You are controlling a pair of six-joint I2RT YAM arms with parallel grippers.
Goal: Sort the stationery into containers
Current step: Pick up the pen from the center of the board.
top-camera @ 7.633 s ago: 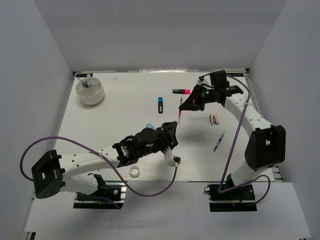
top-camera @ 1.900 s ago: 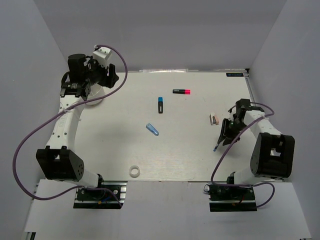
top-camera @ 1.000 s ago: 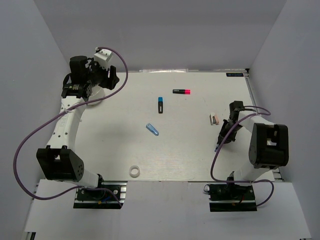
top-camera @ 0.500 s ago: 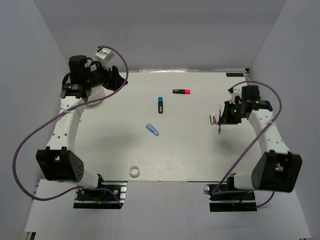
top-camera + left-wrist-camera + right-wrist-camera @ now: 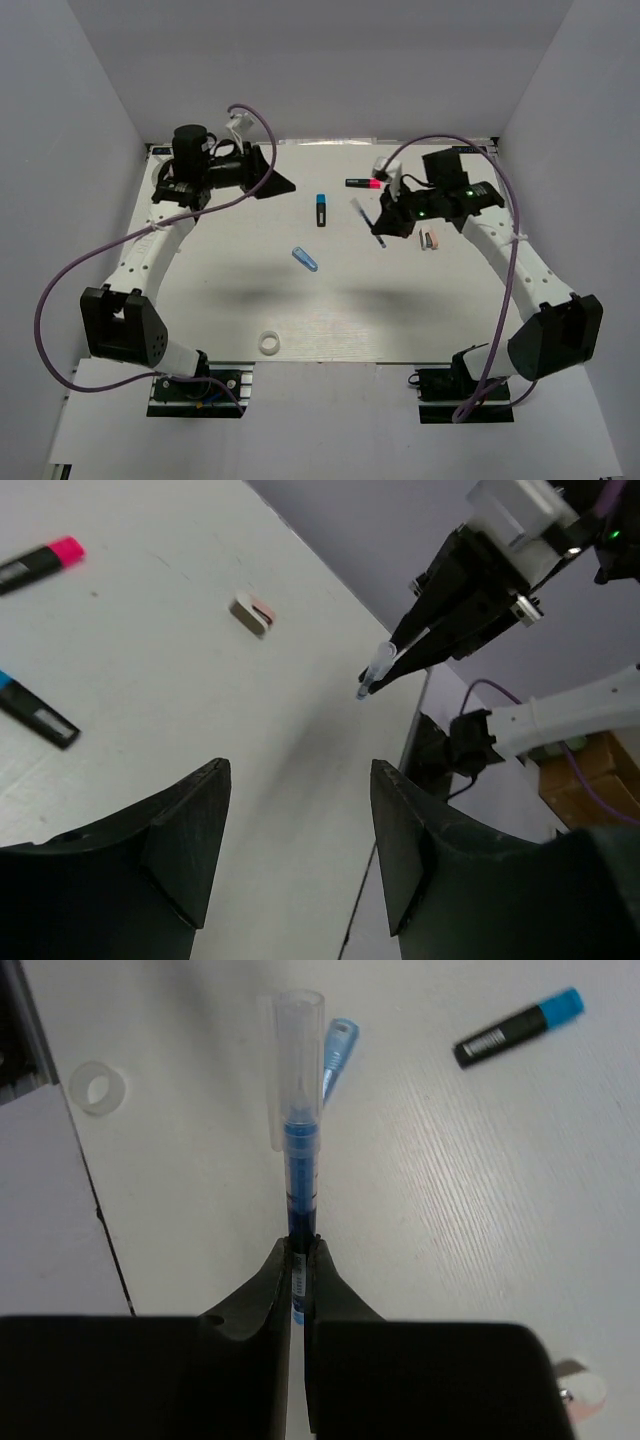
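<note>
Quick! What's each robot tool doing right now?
Left tool: open, holding nothing.
Right tool: shut on the blue pen.

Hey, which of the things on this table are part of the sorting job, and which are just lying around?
Job: blue pen in the right gripper, pink-tipped marker, blue-tipped marker, blue tube, tape ring, probably the small pink-and-white block.
Just lying about: purple cables, cardboard box beyond the table.

Right gripper [image 5: 380,226] clamps blue pen [image 5: 361,211] over table [image 5: 200,300]; blue-ended marker [image 5: 321,210], pink-ended marker [image 5: 364,184], translucent blue tube [image 5: 306,258], tape ring [image 5: 268,343] lie apart.
</note>
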